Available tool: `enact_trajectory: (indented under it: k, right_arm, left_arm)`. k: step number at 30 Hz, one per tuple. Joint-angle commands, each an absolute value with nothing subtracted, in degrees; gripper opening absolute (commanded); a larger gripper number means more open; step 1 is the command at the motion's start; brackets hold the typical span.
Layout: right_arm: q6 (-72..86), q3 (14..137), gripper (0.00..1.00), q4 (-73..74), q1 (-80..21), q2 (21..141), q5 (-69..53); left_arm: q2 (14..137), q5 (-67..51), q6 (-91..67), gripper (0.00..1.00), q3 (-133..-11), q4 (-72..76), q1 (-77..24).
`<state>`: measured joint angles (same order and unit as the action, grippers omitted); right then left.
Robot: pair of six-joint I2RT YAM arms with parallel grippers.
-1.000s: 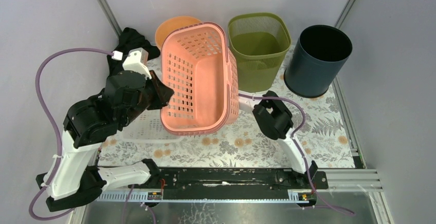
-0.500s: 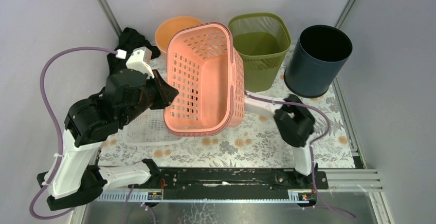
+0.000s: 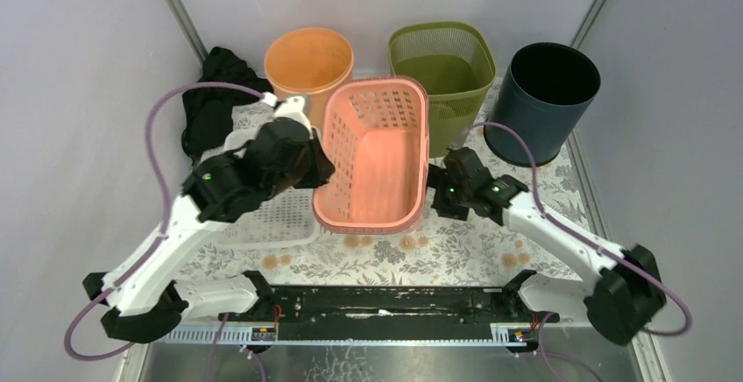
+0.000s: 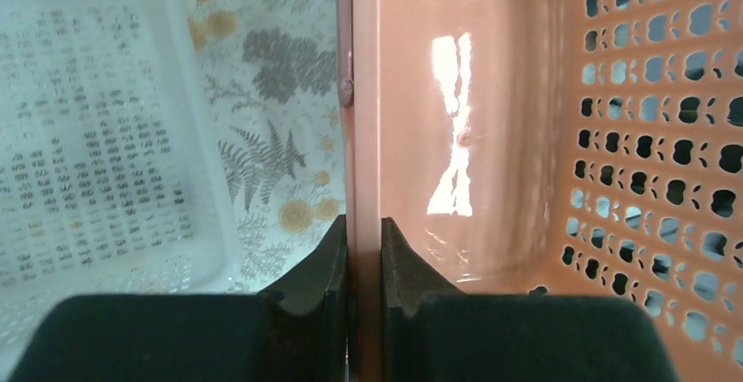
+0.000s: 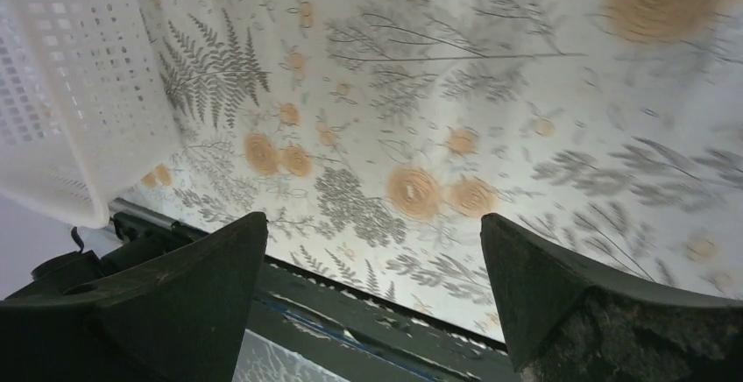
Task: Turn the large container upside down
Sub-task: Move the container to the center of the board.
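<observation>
At the left, the white tray (image 3: pixel 263 217) lies just beside our left gripper (image 4: pixel 364 229), whose fingers (image 4: pixel 326 264) are clenched on the thin left rim of the pink basket (image 3: pixel 377 150). The basket hangs over mid-table between our arms, mouth up and seemingly tilted. Its near end does not rest on the floral cloth (image 5: pixel 438 93). That single narrow pinch is our main worry: as we lower the basket, its weight may twist it in the pads, or the perforated plastic may flex and slip free. It would then drop onto the tray or knock the orange bucket (image 3: pixel 308 58) close behind. To the right, our right gripper (image 3: pixel 435 191) is spread wide and holds nothing, so that side has no support. A basket tipping rightward could strike that arm or the green bin (image 3: pixel 442 67).
</observation>
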<state>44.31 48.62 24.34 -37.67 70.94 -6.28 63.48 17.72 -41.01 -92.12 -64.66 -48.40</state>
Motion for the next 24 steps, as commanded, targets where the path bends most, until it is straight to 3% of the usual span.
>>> enact_trajectory:
  k: [1, 14, 24]
  right_arm:
    - [43.0, 45.7, 0.99, 30.8, -34.3, 61.4, -1.0]
    - [43.4, 43.1, 0.99, 37.4, -33.1, 48.9, -1.2]
    - [40.4, 42.7, 0.99, 39.5, -33.1, 43.9, -4.7]
  left_arm:
    - [65.0, 14.4, -42.1, 0.0, -84.6, -54.5, -48.5]
    - [67.3, 10.7, -47.3, 0.0, -63.2, -41.4, -48.5]
    - [71.5, 12.1, -48.1, 0.01, -58.7, -36.5, -48.5]
